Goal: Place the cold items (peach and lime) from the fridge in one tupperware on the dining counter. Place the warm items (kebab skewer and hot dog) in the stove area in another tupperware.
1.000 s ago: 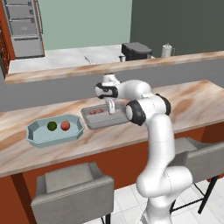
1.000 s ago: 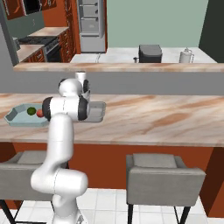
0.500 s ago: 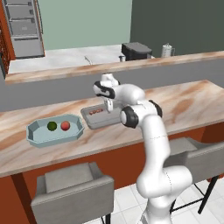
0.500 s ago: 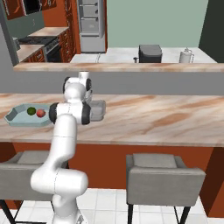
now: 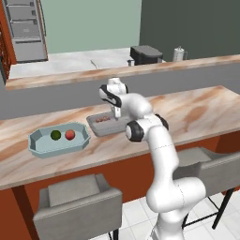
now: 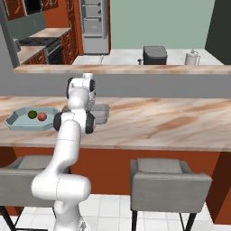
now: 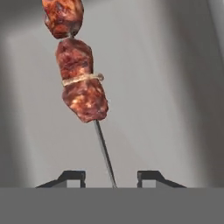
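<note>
End effector: (image 7: pixel 109 176) hangs low over the grey tray, fingers parted, one fingertip (image 7: pixel 72 176) on each side of the skewer's bare metal stick with a gap either side, so nothing is clamped
Kebab skewer: (image 7: pixel 81 83) lies on the floor of the grey tray, browned meat chunks at the far end, thin stick running back between the fingertips
Grey tray: (image 5: pixel 96 130) rectangular with rounded corners, on the marbled surface (image 5: pixel 197 110), just beside the blue tray; reddish food shows inside it in the left base view, too small to sort out there
Blue tray: (image 5: pixel 37 145) eight-sided, shallow, on the same surface to the left of the grey tray
Lime: (image 5: pixel 56 135) dark green, in the blue tray, left of the peach
Peach: (image 5: pixel 70 134) orange-red, in the blue tray, close beside the lime
Fridge: (image 6: pixel 94 25) tall, grey, against the back wall, well apart from the trays
Stove: (image 6: pixel 55 52) dark, among red-brown cabinets at the far left of the right base view
Stools: (image 6: pixel 169 180) grey seats drawn up under the front edge
</note>
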Controlling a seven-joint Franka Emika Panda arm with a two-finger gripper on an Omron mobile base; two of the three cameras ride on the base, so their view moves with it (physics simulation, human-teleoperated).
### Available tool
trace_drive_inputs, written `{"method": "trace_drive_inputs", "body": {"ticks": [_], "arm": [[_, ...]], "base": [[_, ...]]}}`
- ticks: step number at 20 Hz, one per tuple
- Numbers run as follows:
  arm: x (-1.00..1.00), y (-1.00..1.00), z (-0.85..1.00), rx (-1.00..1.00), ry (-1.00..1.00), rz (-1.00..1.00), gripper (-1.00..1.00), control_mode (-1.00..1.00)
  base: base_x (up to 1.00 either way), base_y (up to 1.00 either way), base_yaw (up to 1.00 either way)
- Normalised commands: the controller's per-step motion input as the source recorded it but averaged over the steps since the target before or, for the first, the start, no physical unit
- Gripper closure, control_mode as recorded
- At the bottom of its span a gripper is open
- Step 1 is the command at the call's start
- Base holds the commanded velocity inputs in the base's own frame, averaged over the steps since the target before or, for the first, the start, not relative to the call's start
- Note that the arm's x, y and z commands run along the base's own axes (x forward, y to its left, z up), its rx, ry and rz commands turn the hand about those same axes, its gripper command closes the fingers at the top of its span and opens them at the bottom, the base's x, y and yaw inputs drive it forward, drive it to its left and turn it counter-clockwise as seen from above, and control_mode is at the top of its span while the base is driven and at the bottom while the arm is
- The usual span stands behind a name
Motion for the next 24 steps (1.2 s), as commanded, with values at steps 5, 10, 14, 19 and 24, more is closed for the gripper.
{"method": "trace_drive_inputs", "body": {"ticks": [5, 10, 14, 19, 24], "arm": [[-0.09, -0.06, -0.23, 0.0, 0.0, 0.0, -1.0, -1.0], [-0.24, -0.12, 0.06, 0.0, 0.0, 0.0, -1.0, -1.0], [-0.4, -0.28, 0.34, 0.03, -0.03, 0.0, -1.0, -1.0], [-0.41, -0.28, 0.38, 0.07, -0.02, 0.0, -1.0, -1.0], [-0.74, -0.1, 0.22, 0.11, -0.05, -0.01, -1.0, -1.0]], "base": [[0.0, 0.0, 0.0], [0.0, 0.0, 0.0], [0.0, 0.0, 0.0], [0.0, 0.0, 0.0], [0.0, 0.0, 0.0]]}}
